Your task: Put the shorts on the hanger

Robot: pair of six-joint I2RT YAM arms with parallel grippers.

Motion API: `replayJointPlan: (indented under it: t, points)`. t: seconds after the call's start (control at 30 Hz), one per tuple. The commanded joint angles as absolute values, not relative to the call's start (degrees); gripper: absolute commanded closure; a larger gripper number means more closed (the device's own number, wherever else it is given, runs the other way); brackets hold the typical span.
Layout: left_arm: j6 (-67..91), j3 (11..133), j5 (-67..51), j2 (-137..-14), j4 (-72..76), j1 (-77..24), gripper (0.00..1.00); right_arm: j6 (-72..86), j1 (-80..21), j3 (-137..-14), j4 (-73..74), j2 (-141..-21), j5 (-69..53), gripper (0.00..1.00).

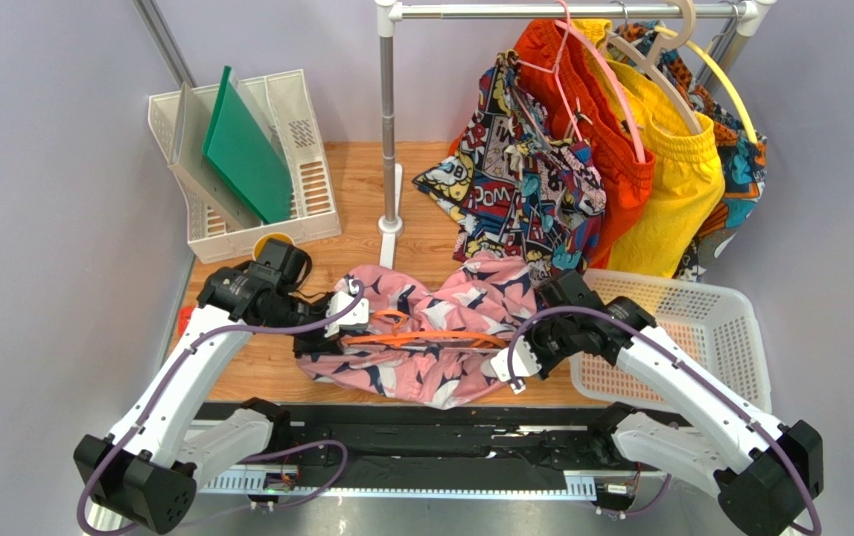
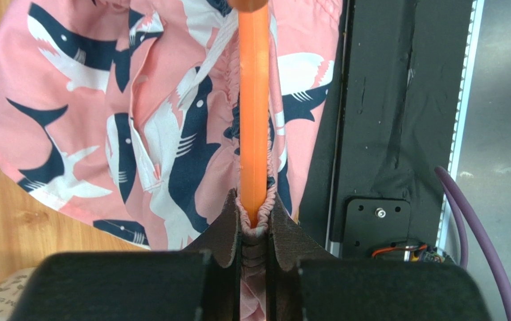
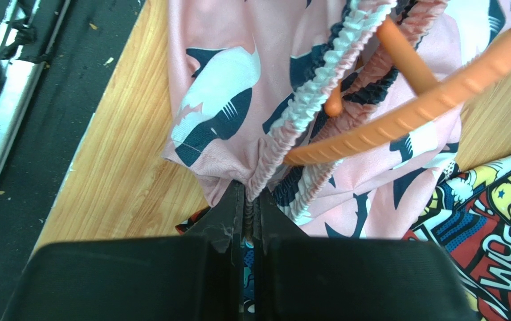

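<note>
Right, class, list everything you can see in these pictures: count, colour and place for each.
shorts: one, pink with navy and white print, on the table, front centre.
hanger: one, orange, threaded into the shorts' waist.
comic-print shorts: one, multicolour, hanging on the rail.
orange shorts: one, hanging beside them.
yellow shorts: one, hanging further right.
rail: one, silver, at the back.
basket: one, white, right end of table.
file rack: one, white, back left.
green board: one, standing in the rack.
left claw: one, black, shut on the waistband.
right claw: one, black, shut on the waistband.
</note>
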State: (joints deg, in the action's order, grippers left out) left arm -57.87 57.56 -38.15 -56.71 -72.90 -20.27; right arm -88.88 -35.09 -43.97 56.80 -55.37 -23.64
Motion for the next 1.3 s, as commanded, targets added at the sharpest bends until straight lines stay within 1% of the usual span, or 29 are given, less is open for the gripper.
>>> replayJointPlan:
  t: [0.0, 0.13, 0.2, 0.37, 0.4, 0.43, 0.47, 0.5, 0.53, 0.57, 0.6, 0.67, 0.8, 0.83, 0.9, 1.1, 1.17, 1.27]
  points:
    - [-56.2, 57.0, -30.2, -57.0, -77.6, -19.7, 1.0, -90.5, -33.4, -47.7, 67.1, -53.7, -21.3, 1.0]
    - [-53.4, 58.1, -31.3, -59.1, -76.4, -19.8, 1.0, -91.8, -33.5, -51.0, 69.3, -53.3, -25.5, 1.0]
    - [-51.9, 59.0, -33.7, -60.5, -76.0, -20.2, 1.0, -92.0, -33.6, -53.0, 69.7, -54.0, -26.6, 1.0]
    - [-46.4, 61.1, -34.2, -61.7, -72.3, -25.7, 1.0, -88.3, -35.5, -60.8, 69.4, -56.9, -30.8, 1.0]
    - [-45.8, 61.9, -34.6, -61.8, -71.1, -26.0, 1.0, -87.6, -35.9, -62.1, 69.6, -57.8, -31.5, 1.0]
    - [-45.2, 62.3, -35.7, -62.0, -70.8, -26.0, 1.0, -87.2, -36.6, -63.2, 70.0, -58.4, -31.7, 0.96]
    - [-44.4, 62.7, -36.1, -62.0, -70.4, -26.0, 1.0, -86.8, -36.9, -64.3, 70.2, -58.5, -32.0, 0.84]
    - [-44.2, 63.4, -36.4, -62.1, -70.1, -26.0, 1.0, -86.6, -37.0, -65.6, 70.6, -58.4, -32.3, 0.74]
    - [-43.7, 63.7, -37.3, -61.6, -69.8, -26.0, 1.0, -86.5, -37.0, -66.0, 71.2, -58.2, -32.2, 0.51]
    - [-43.5, 63.9, -37.6, -61.1, -69.4, -26.0, 1.0, -86.2, -37.1, -66.1, 71.2, -57.9, -32.0, 0.4]
    - [-43.4, 64.1, -38.2, -60.6, -69.1, -26.0, 1.0, -85.4, -37.0, -65.9, 70.9, -56.4, -31.5, 0.32]
    - [-41.9, 64.2, -38.9, -58.8, -68.0, -26.0, 1.0, -83.4, -37.1, -65.7, 69.8, -54.8, -31.4, 0.2]
    - [-41.5, 65.0, -40.0, -57.0, -66.6, -26.0, 1.0, -73.1, -37.0, -67.6, 65.0, -53.3, -32.0, 0.17]
    - [-41.7, 65.2, -40.4, -56.8, -66.6, -26.1, 1.0, -67.7, -37.0, -69.4, 63.1, -53.9, -32.1, 0.17]
    - [-41.9, 66.6, -40.7, -56.9, -66.8, -26.1, 1.0, -63.0, -37.1, -71.7, 62.3, -57.1, -33.2, 0.18]
    - [-43.0, 71.5, -41.2, -57.7, -68.0, -26.5, 1.0, -44.2, -37.1, -85.1, 61.8, -69.7, -42.3, 0.27]
    - [-43.3, 72.9, -41.1, -58.2, -68.6, -26.8, 1.0, -38.3, -37.5, -89.3, 60.5, -72.6, -43.6, 0.29]
    - [-43.1, 75.2, -40.3, -58.6, -68.6, -27.3, 1.0, -34.8, -39.5, -93.0, 59.7, -76.8, -44.3, 0.34]
